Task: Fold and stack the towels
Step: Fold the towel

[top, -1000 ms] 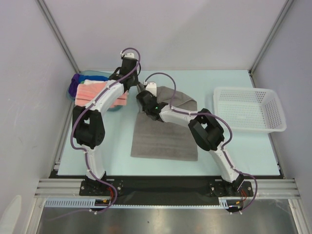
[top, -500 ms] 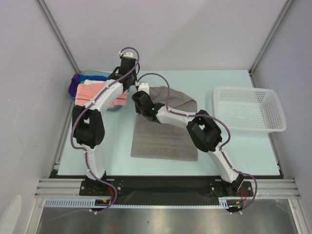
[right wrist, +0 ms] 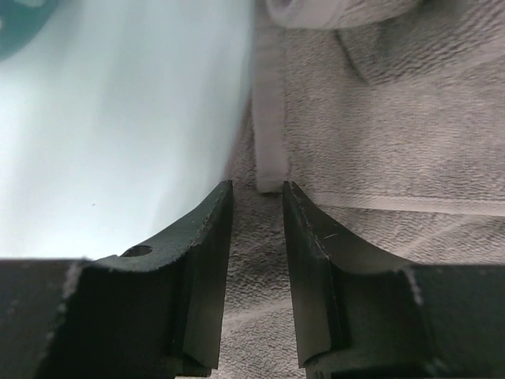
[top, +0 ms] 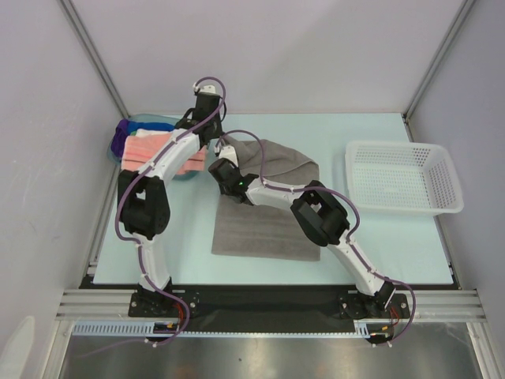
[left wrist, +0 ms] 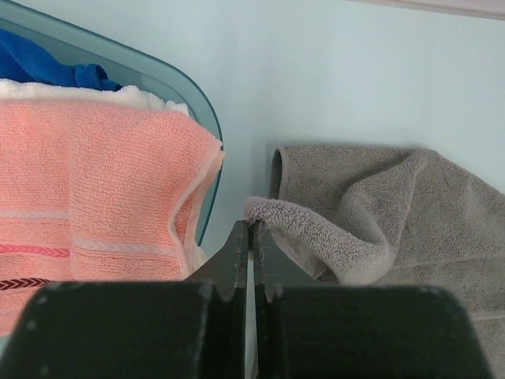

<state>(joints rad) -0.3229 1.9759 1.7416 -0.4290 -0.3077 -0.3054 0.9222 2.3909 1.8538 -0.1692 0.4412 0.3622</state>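
A grey towel (top: 268, 229) lies flat in the middle of the table, its far part bunched up. My left gripper (top: 215, 144) is shut on the towel's far left corner (left wrist: 272, 213), which curls up in a loop at the fingertips (left wrist: 251, 227). My right gripper (top: 221, 162) is open just above the towel's left edge (right wrist: 268, 142), with grey cloth (right wrist: 379, 134) under and between its jaws. A folded salmon pink towel (top: 154, 150) lies on top of white (left wrist: 95, 93), blue (left wrist: 39, 67) and purple (top: 121, 138) towels at the far left.
The stacked towels sit in a translucent blue tub (left wrist: 193, 103) right beside my left gripper. A white mesh basket (top: 402, 178) stands at the right. Grey walls close in the table at the back and sides.
My right gripper has moved left and a little nearer along the grey towel, to its left edge. The left arm has hardly moved.
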